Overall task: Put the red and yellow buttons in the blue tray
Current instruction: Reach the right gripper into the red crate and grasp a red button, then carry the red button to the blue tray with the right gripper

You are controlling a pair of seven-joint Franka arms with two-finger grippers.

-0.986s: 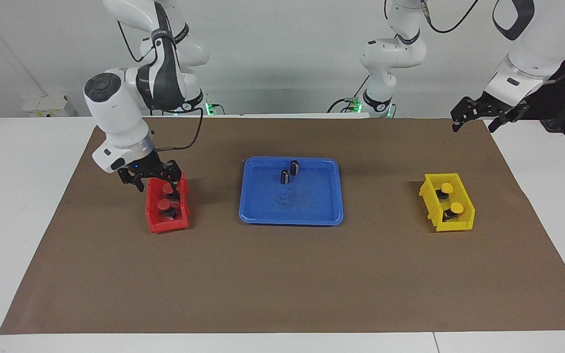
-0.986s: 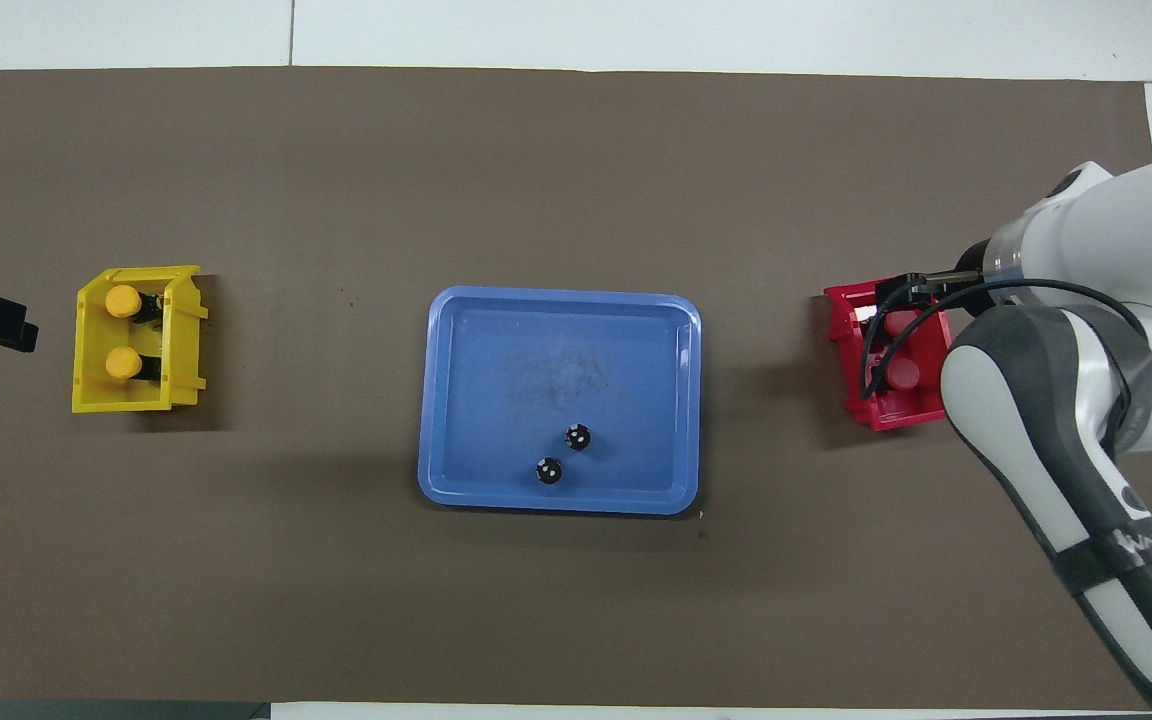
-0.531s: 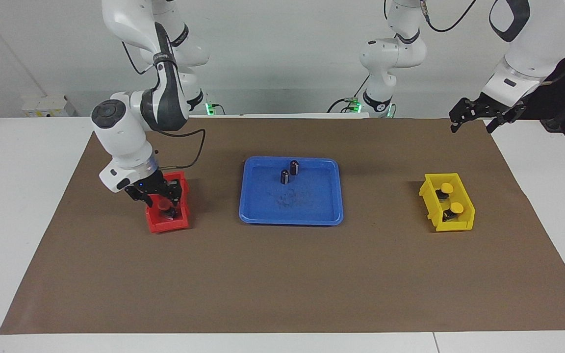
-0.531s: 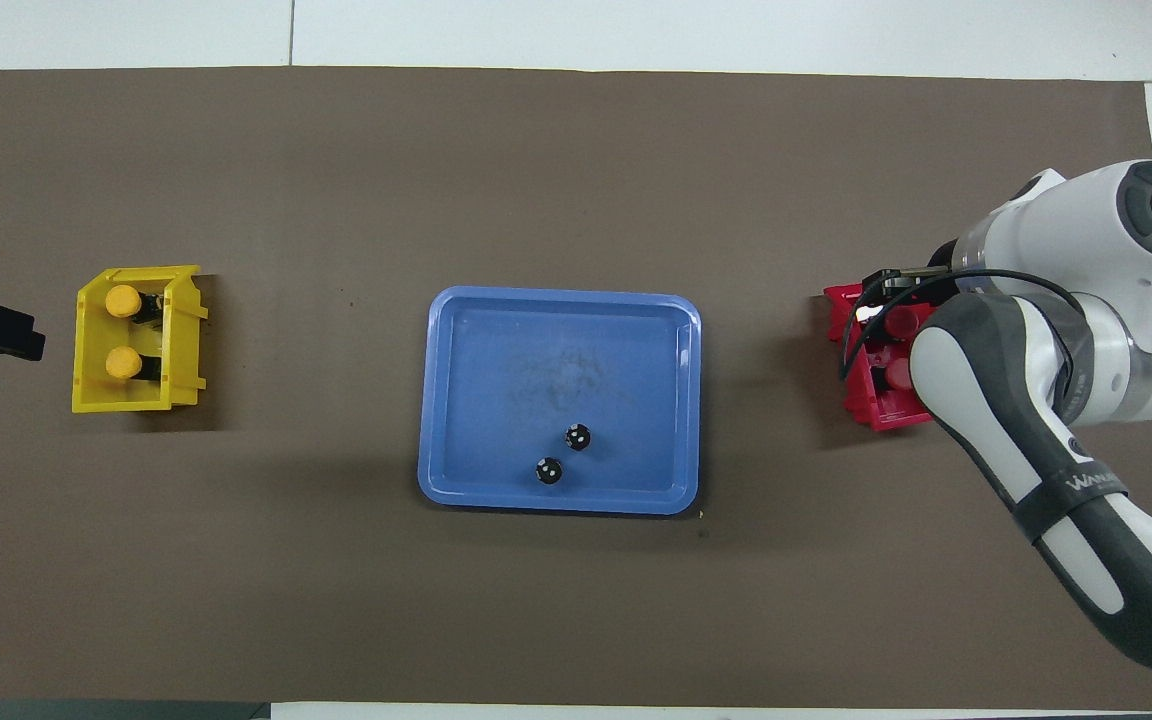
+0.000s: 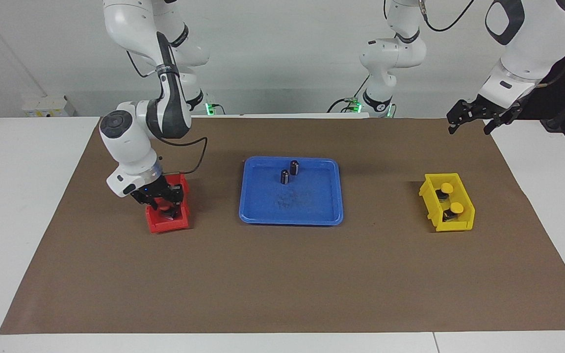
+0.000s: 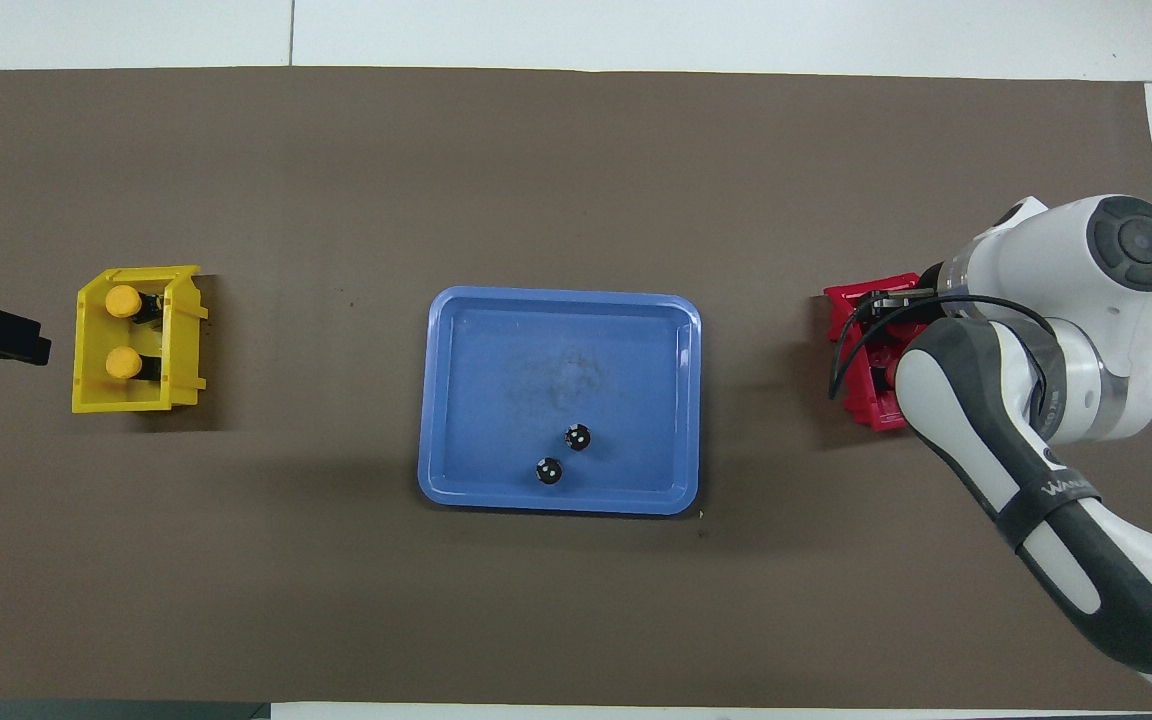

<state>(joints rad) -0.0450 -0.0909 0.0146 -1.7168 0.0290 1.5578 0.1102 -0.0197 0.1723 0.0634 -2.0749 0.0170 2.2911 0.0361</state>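
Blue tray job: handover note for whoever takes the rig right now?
Right gripper: down inside the small red plastic bin, at a red-capped push button; grip not confirmed.
Left gripper: waiting in the air near the table corner at the left arm's end.
Two yellow-capped push buttons: in the small yellow plastic bin.
Flat blue plastic tray: holds only two small dark capless cylinders.
Done: no buttons placed. Left: all four; second red button hidden.
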